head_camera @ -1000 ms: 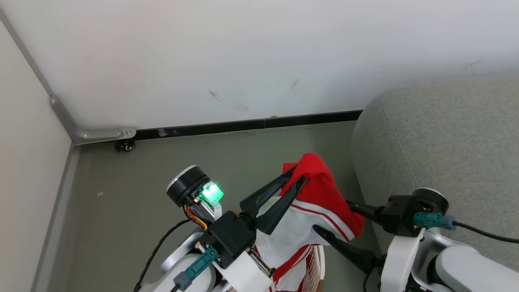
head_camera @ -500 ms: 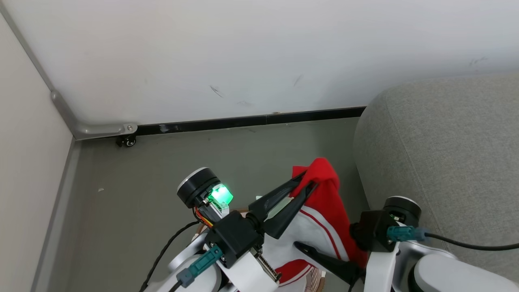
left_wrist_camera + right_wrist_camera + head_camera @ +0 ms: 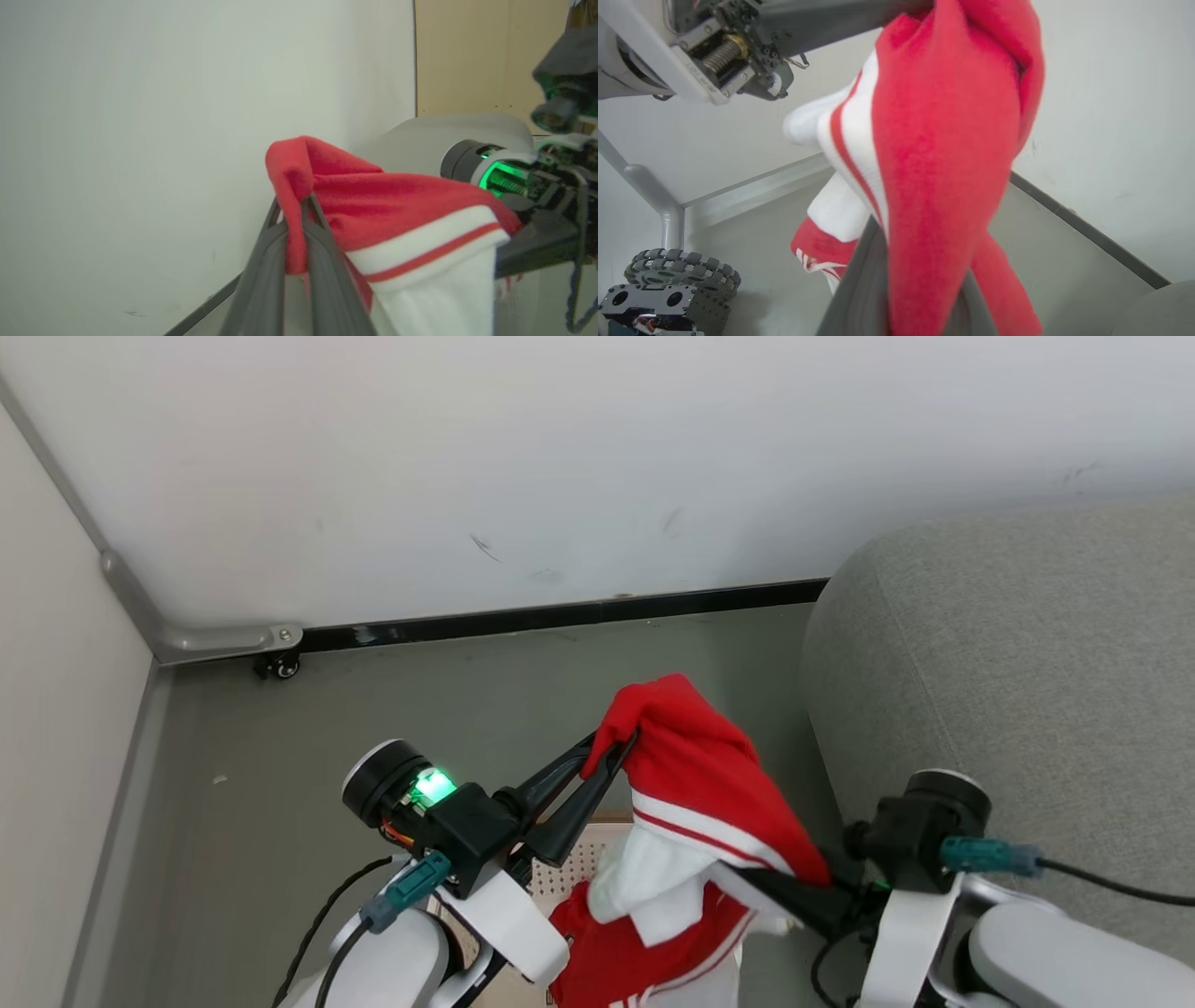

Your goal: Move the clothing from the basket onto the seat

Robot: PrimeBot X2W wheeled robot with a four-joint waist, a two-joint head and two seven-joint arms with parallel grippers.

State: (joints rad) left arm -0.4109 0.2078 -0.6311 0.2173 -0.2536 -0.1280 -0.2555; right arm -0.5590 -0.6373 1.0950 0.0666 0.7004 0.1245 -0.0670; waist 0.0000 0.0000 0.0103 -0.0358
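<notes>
Left gripper (image 3: 611, 747) clamped tight on red garment (image 3: 700, 775), top fold. Right gripper (image 3: 747, 882) pinched on striped hem, 4 o'clock. Two-point hold lifts cloth's upper part above basket (image 3: 569, 863). Seat (image 3: 1008, 663) at 3 o'clock.

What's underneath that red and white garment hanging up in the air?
Beneath the soft red-and-white sports garment shows part of a cream perforated plastic basket with a brown rim, on the grey floor. The basket's remainder and any contents are covered by the hanging cloth.
</notes>
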